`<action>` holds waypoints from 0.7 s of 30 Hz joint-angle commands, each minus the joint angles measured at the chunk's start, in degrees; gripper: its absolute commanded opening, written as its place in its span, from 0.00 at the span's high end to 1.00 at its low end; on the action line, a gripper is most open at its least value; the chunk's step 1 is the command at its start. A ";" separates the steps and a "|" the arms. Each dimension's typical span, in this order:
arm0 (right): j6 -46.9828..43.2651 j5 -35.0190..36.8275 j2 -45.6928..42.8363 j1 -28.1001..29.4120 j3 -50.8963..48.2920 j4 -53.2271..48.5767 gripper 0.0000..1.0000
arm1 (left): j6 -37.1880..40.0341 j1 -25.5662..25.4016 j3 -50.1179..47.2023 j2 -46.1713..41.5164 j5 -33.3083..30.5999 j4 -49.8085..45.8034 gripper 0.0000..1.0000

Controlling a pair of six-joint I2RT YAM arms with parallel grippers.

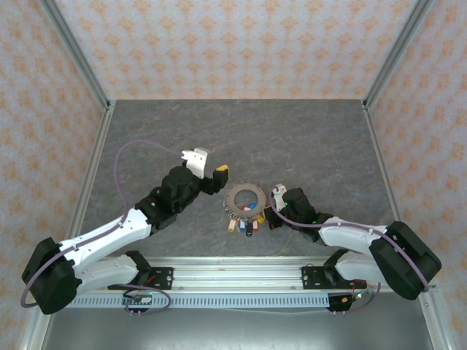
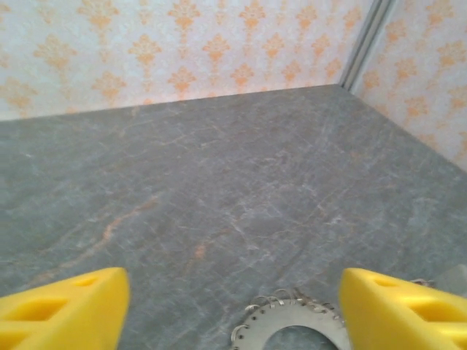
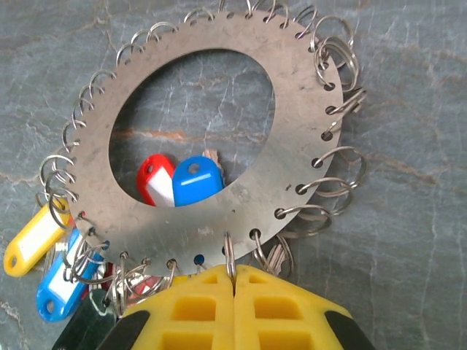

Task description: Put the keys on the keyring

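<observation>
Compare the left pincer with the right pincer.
The left pincer is open, its fingers wide apart with nothing between them; the right pincer is shut, fingers pressed together on a wire loop. The left pincer is clear of the keyring; the right pincer is at its rim. Both have yellow fingers.

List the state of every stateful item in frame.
Flat grey metal keyring with wire loops on its rim: lying flat on table.
Small silver keys with red, blue, yellow plastic tags: bunched at its near rim, partly under it.
Left hand: open, empty.
Right hand: shut on a rim loop.
</observation>
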 commanded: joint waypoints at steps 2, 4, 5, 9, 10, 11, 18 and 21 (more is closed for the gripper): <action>-0.50 0.35 -0.59 0.50 -1.99 3.03 0.98 | -7.07 0.24 1.04 -2.34 -8.04 -2.14 0.03; -0.44 -1.04 -0.56 1.06 -1.25 2.32 0.97 | -8.31 0.37 1.43 -2.54 -9.20 -3.48 0.00; 0.10 -0.44 -0.55 1.28 -0.63 1.52 0.97 | -8.57 0.38 1.79 -2.38 -9.18 -4.18 0.00; 2.77 3.19 -0.53 1.69 0.03 0.09 0.96 | -9.69 0.50 4.85 -1.16 -10.54 -8.55 0.00; 2.82 3.39 -0.59 1.75 -0.30 0.50 0.96 | -9.55 0.55 5.77 -0.86 -10.39 -9.78 0.00; 2.86 3.68 -0.55 1.82 -0.48 0.37 0.96 | -9.58 0.51 6.37 -0.71 -10.30 -10.54 0.00; 3.33 5.90 -4.62 2.04 -2.40 1.04 0.94 | -10.40 0.54 5.48 -0.80 -12.35 -9.81 0.00; 3.61 5.62 -4.25 2.08 -2.16 0.89 0.94 | -10.37 0.55 6.01 -0.35 -14.19 -10.92 0.00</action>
